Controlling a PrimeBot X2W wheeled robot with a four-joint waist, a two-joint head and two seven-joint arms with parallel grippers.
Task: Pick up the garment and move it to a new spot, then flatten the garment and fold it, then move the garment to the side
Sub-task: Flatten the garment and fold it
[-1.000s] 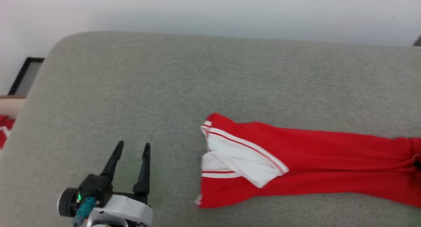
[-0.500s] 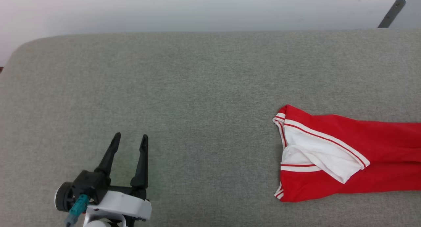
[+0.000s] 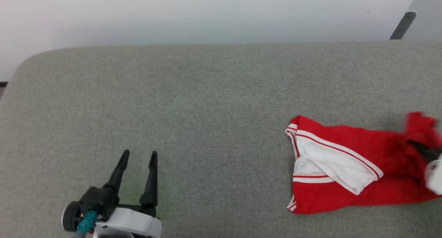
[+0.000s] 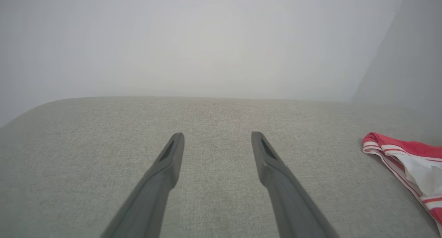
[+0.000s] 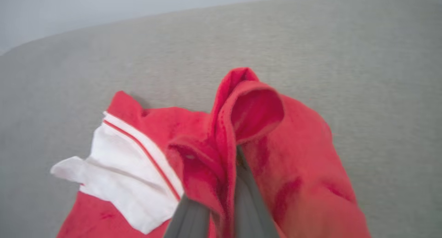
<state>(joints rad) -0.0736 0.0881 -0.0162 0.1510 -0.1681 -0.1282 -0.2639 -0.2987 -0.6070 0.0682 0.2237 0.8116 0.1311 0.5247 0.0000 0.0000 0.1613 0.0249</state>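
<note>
A grey padded surface [image 3: 193, 103] spreads wide before me, a pale wall [image 3: 207, 13] behind it. The garment [image 3: 328, 200] lies on it towards my right, red with a white sleeve [image 3: 331, 162] folded across, its far end bunched up. My right jaws are clamped on that red bunch, cloth wrapped round the fingers [image 5: 248, 196]. My left jaws stand wide apart and empty, over bare surface, well apart from the garment
</note>
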